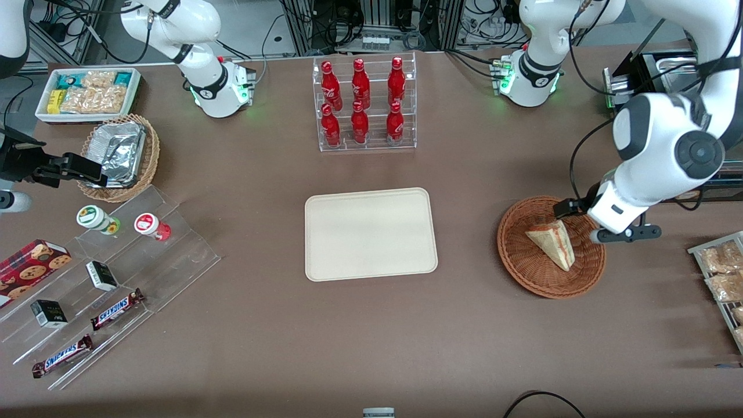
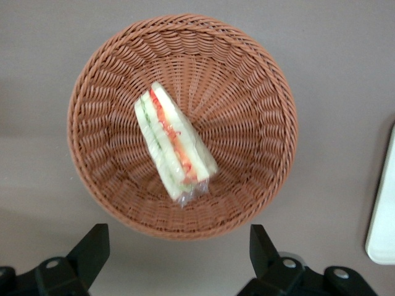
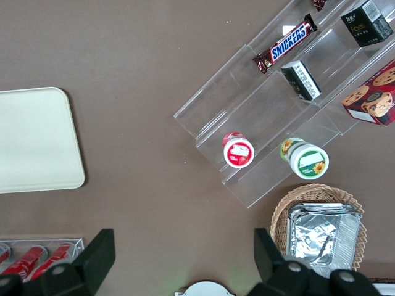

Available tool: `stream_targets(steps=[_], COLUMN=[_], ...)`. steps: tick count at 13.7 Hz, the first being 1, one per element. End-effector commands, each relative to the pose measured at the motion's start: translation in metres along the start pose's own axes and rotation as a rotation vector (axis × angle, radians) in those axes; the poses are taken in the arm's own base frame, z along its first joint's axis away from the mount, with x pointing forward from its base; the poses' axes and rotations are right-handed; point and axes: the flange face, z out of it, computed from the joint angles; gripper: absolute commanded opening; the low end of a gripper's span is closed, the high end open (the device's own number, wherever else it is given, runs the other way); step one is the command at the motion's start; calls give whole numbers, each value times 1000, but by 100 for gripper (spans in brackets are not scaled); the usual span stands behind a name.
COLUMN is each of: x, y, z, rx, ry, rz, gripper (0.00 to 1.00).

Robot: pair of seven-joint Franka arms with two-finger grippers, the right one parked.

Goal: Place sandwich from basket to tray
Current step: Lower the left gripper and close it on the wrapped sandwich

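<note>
Hand [image 2: 173,259] wide open, empty, hovering above basket [image 2: 111,74] rim. Sandwich [image 2: 174,145] lies in basket w/ long axis pointing toward the gap btwn fingers. Tray [image 1: 370,233] bare, well apart on counter.

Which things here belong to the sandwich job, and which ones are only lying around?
Belong to the job:
- sandwich, lying in the basket
- tray, nothing on it
- gripper, open, above the basket's edge

Only lying around:
- red bottles in their rack
- Snickers bars
- foil containers
</note>
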Motion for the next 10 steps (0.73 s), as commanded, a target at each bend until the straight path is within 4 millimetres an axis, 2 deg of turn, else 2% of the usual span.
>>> stream_targets(steps=[1, 7, 10], x=[-4, -3, -7], y=[2, 2, 0], z=[21, 40, 56], rx=[-14, -19, -25], ry=[37, 25, 49], rz=[-85, -524, -537], gripper=[100, 100, 100])
